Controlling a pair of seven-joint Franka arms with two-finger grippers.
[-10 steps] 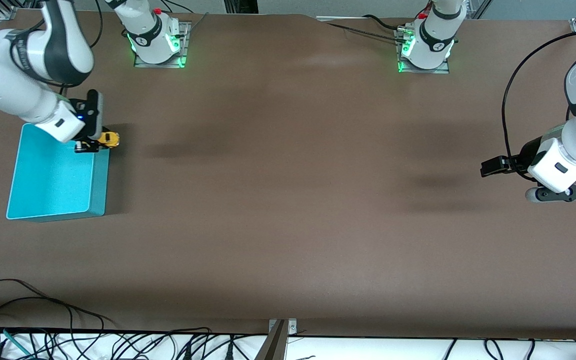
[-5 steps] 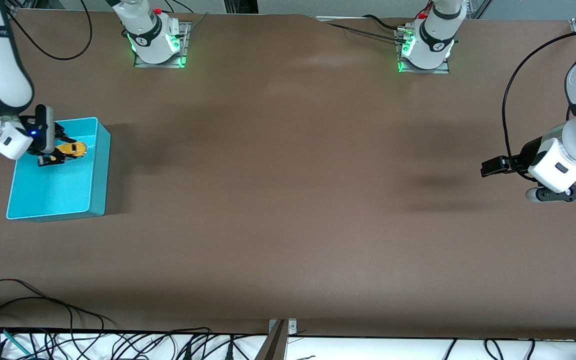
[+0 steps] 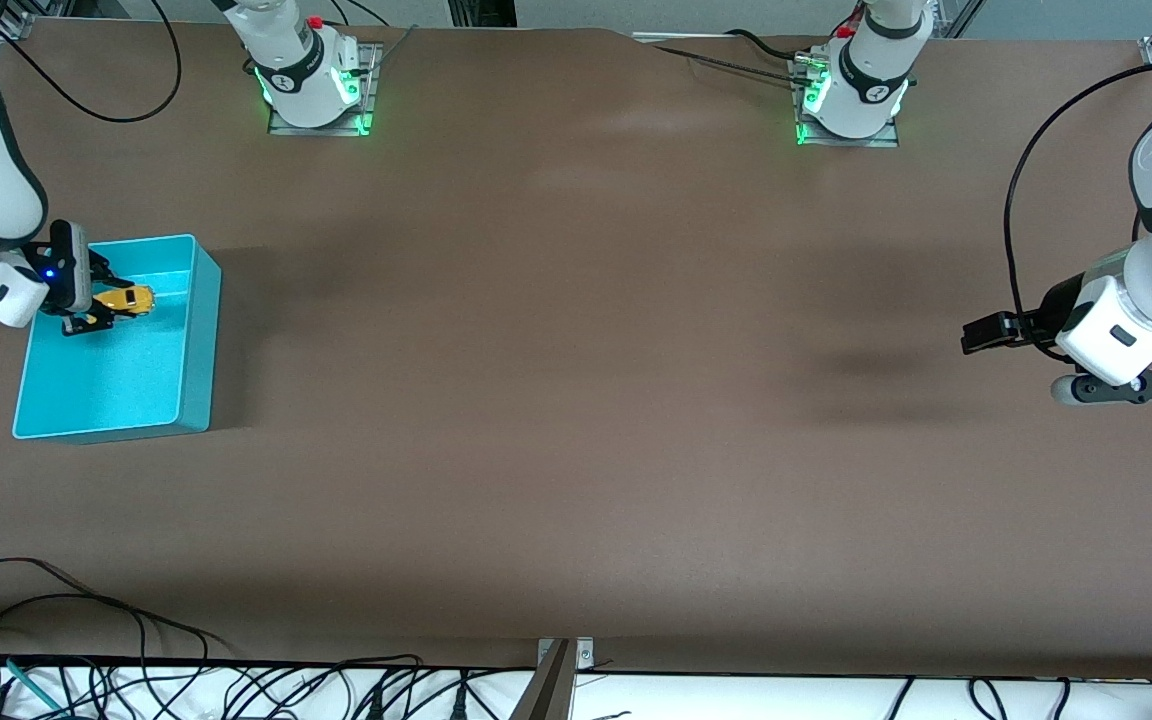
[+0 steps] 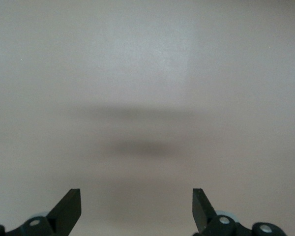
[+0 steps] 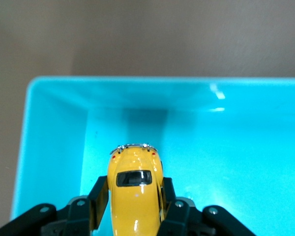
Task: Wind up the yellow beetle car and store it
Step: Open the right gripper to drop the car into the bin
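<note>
The right gripper point(image 3: 96, 312) is clamped on the yellow beetle car point(image 3: 125, 299), one finger point(image 5: 99, 195) pressed against each flank of the rounded body, and it hangs over the turquoise bin point(image 3: 198, 330) at the right arm's end of the table, above the part of the bin nearest the robots' bases. The right wrist view shows the car point(image 5: 135, 189) pointing toward the bin's wall, and it hangs clear above the floor.

The risk from here, as I judge it: if the car's spring is wound, its wheels may spin on release, so it could run into the bin wall, flip, or climb a corner (the walls look high enough to contain it, though). A release from too high could also bounce it onto its roof. The fingers may drag the car as they part.

The left gripper point(image 4: 136, 211) waits with its jaws spread wide and empty over bare table at the left arm's end.

No readable brand or label shows on the car or bin; some lettering runs along the right arm's dark band, too small to read
</note>
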